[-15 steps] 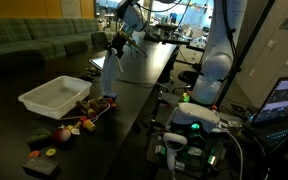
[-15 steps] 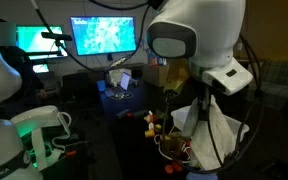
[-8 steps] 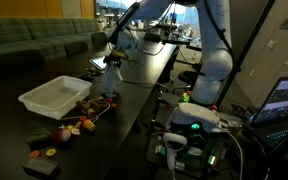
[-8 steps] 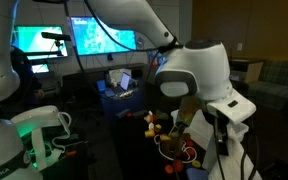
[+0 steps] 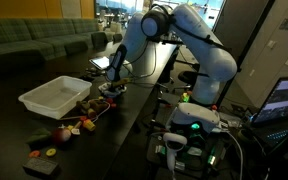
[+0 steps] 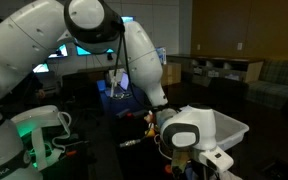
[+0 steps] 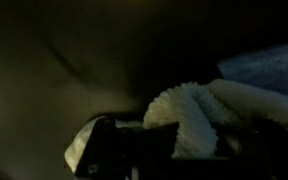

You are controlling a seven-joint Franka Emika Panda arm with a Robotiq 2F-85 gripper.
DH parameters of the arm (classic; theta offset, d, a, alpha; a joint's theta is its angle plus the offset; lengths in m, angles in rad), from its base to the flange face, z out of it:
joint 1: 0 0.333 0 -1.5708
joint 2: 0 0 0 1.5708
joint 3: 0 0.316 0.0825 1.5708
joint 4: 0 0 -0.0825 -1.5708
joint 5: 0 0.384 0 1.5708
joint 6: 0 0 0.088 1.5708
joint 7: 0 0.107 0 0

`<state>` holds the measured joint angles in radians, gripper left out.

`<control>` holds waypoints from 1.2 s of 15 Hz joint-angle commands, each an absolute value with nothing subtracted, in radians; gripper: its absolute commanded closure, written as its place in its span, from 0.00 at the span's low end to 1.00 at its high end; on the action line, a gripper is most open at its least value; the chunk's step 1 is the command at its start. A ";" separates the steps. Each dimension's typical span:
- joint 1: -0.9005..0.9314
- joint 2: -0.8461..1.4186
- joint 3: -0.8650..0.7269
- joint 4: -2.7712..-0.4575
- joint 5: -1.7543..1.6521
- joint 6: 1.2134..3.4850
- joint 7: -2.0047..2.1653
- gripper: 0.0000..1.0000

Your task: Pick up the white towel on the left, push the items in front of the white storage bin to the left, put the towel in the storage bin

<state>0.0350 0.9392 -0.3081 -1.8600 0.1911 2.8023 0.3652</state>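
Observation:
The white towel is a fluffy white cloth that fills the right half of the wrist view, pinched between my dark jaws. My gripper is shut on it. In an exterior view my gripper hangs low over the dark table, just right of the white storage bin. The items, small red, orange and yellow bits, lie in front of the bin, nearer the camera than my gripper. From the opposite side, my wrist covers most of the items, with the bin behind it.
A dark flat object lies at the table's near end. The robot base and a green-lit box stand to the right of the table. A green sofa runs behind the bin. A laptop sits far right.
The arm has swung down from high above the table to just over its surface beside the bin, carrying the towel along. The jaws stayed shut.

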 commanded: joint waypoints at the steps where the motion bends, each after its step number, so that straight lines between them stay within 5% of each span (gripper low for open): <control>1: 0.063 1.017 -0.307 -1.760 0.092 2.680 0.346 0.97; 18: 0.237 0.990 -0.097 -1.696 -0.108 2.364 0.302 0.97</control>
<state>0.1880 0.9338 -0.1179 -1.7260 -0.0762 2.3350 0.2583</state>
